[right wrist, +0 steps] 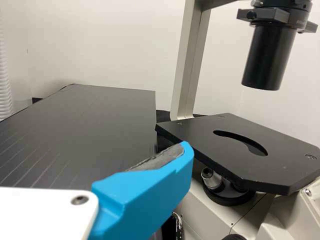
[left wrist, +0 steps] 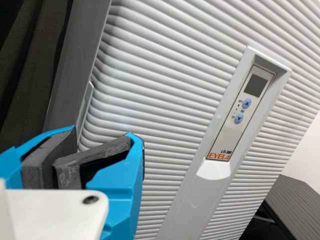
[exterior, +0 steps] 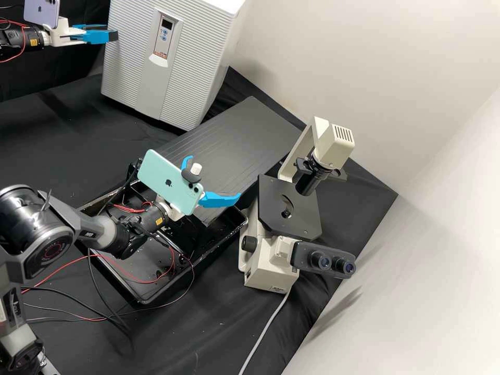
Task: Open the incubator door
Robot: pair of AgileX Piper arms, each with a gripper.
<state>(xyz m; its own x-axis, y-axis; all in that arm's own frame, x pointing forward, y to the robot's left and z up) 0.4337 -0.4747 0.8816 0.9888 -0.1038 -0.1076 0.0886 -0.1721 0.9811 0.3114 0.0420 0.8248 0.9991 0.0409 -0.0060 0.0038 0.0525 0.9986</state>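
At the upper left of the high view, my left gripper (exterior: 113,34) is shut, its tips by the left edge of the white incubator (exterior: 192,62). In the left wrist view, the ribbed incubator door (left wrist: 165,90) stands closed, and the dark pads of my left gripper (left wrist: 92,145) meet beside its side edge; whether they touch the door I cannot tell. My right gripper (exterior: 212,183) stands open over the black tray, away from the incubator. One blue finger of my right gripper (right wrist: 150,185) shows in its wrist view, in front of the microscope stage.
A microscope (exterior: 289,208) stands right of my right gripper. Below that gripper is a black tray (exterior: 140,299) with cables, and a dark ribbed board (exterior: 250,135) lies between tray and incubator. A pale wall (exterior: 416,94) bounds the right side.
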